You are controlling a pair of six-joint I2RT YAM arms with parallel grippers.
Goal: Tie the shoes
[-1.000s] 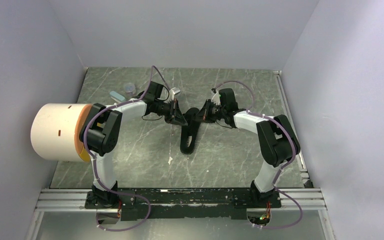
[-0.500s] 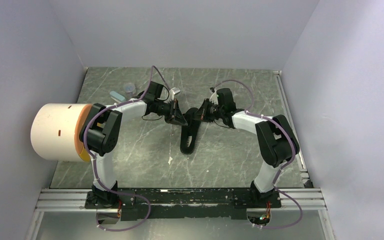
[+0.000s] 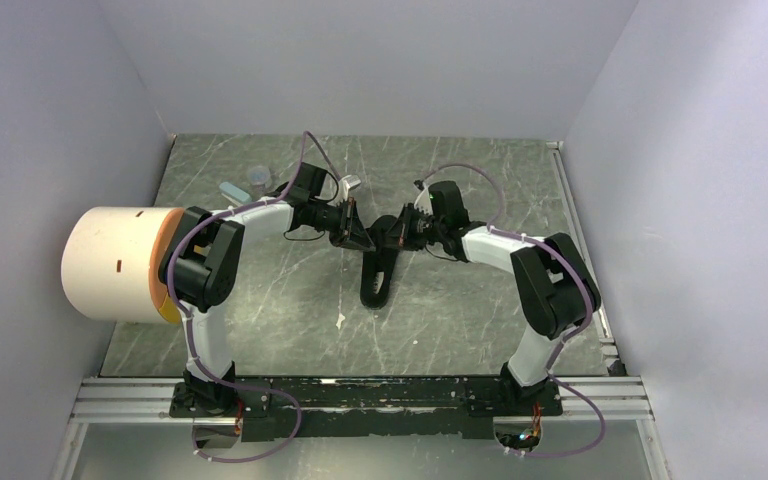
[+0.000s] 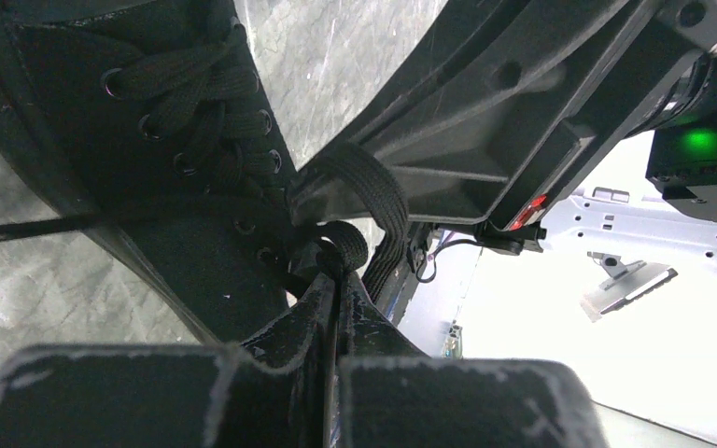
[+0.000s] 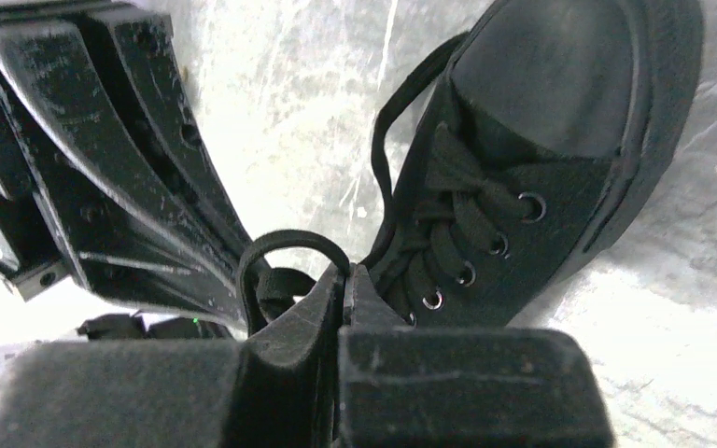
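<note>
The small all-black shoe [image 3: 378, 275] lies mid-table, toe away from me. It fills the left wrist view [image 4: 149, 187] and the right wrist view [image 5: 541, 168]. My left gripper [image 3: 360, 238] is shut on a loop of black lace [image 4: 345, 245] just left of the shoe's top. My right gripper [image 3: 396, 233] is shut on another lace loop [image 5: 285, 245] just right of it. The two grippers nearly touch above the shoe's laces. A loose lace [image 4: 28, 227] trails onto the table.
A large white cylinder [image 3: 110, 263] with an orange end sits at the left edge. A small clear cup [image 3: 259, 178] and a light blue piece [image 3: 233, 190] lie at the back left. Grey walls enclose the marble table [image 3: 290, 300].
My right gripper has moved a little left toward the left gripper, with its lace loop. The left gripper and the shoe have barely moved.
</note>
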